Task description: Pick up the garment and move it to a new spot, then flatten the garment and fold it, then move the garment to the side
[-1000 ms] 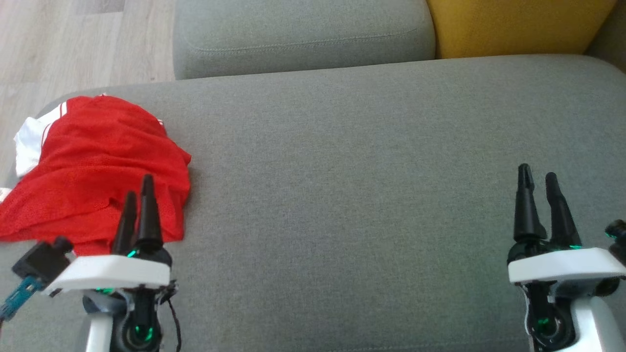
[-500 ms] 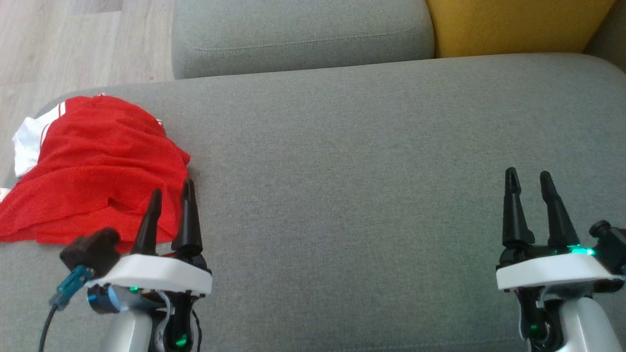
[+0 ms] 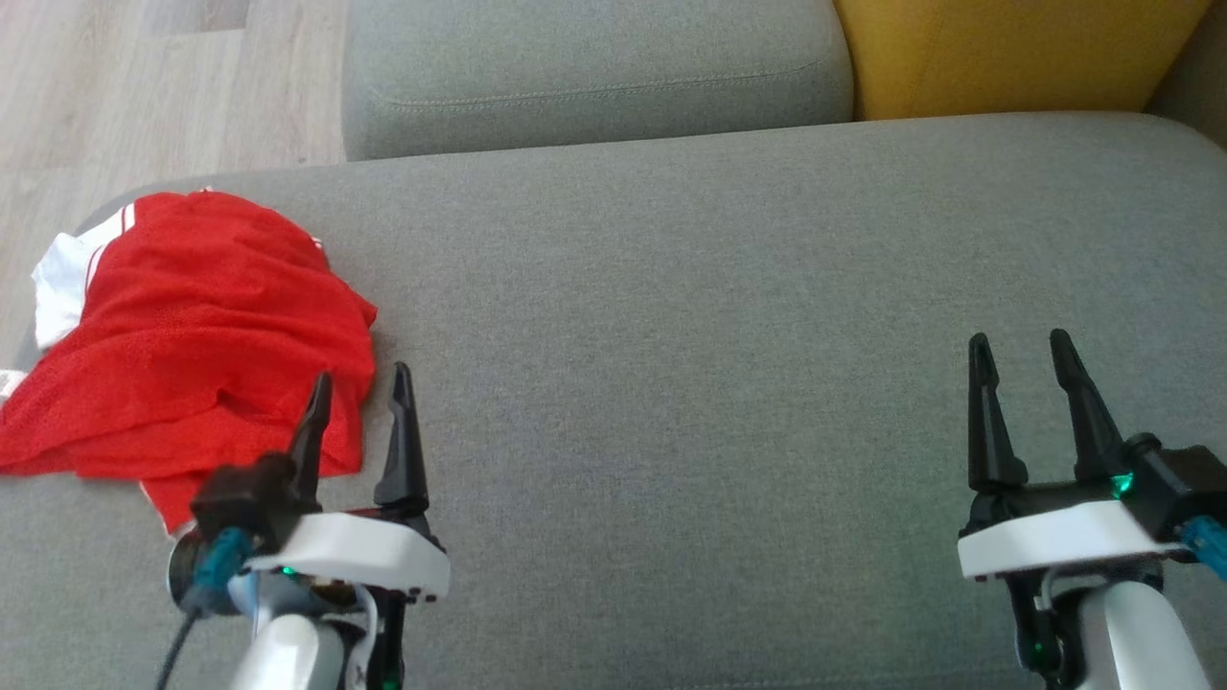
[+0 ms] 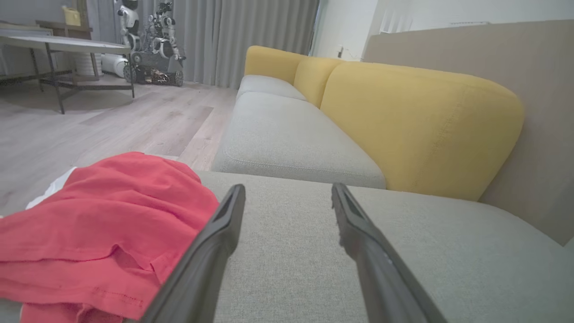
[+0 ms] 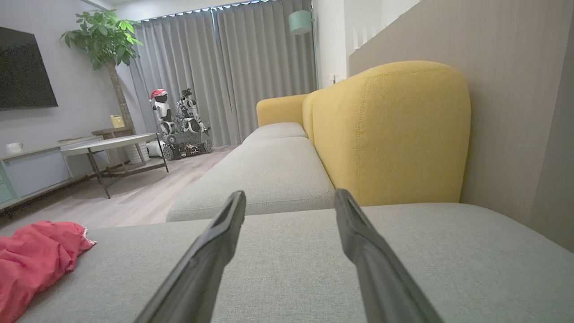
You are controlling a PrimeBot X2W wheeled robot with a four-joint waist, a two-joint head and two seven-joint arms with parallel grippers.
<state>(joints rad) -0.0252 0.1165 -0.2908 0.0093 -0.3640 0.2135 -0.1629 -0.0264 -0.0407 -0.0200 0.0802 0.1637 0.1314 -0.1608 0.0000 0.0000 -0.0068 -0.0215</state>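
Observation:
A crumpled red garment (image 3: 192, 335) with white trim lies on the left end of the grey sofa seat (image 3: 671, 316). The left wrist view has the garment (image 4: 98, 224) at lower left, and in the right wrist view the garment (image 5: 31, 260) lies far left. My left gripper (image 3: 362, 383) stands open at the garment's near right edge, its left finger over the cloth and nothing between the fingers. My right gripper (image 3: 1019, 345) is open and empty above the bare seat at the lower right.
A second grey seat cushion (image 3: 594, 72) adjoins the far edge, with a yellow backrest (image 3: 1007, 53) to its right. Wood floor (image 3: 144, 86) lies beyond the seat's left end. Far back in the room stand a table (image 5: 107, 148) and another robot (image 5: 179, 121).
My left gripper has shifted right and back toward me, off the garment's middle to its right edge, and has turned, its fingers still open. My right gripper has drifted slightly left and down.

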